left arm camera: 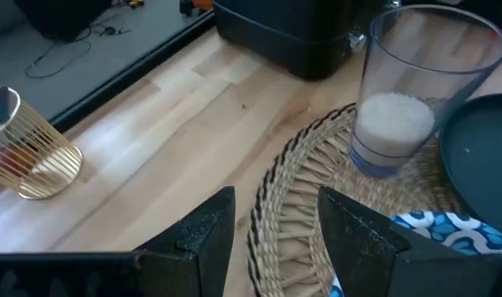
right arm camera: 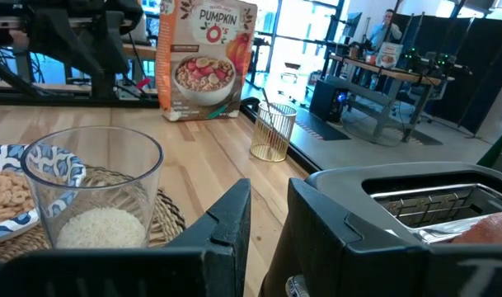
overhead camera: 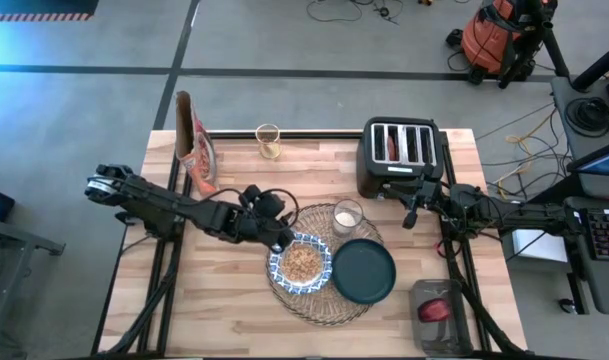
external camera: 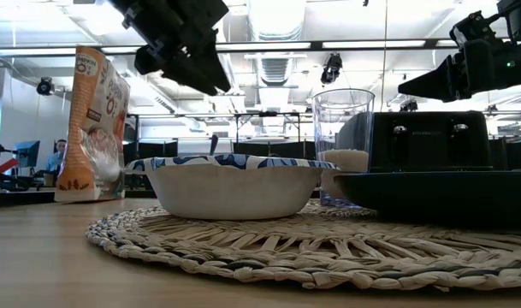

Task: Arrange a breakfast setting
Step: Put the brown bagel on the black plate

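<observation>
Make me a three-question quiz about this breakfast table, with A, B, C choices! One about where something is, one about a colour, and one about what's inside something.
1. Where is the glass?
A. on the straw placemat, beside the toaster
B. inside the toaster
C. on the floor

2. What colour is the plate?
A. bright yellow
B. dark teal
C. pink

3. What is in the blue-and-white bowl?
A. nothing at all
B. orange juice
C. cereal rings

Answers:
1 A: the high view shows the glass standing at the placemat's edge nearest the toaster.
2 B: the round plate next to the bowl looks dark teal from above.
3 C: the right wrist view shows little tan rings in the bowl, and the high view shows it filled with them.
</observation>
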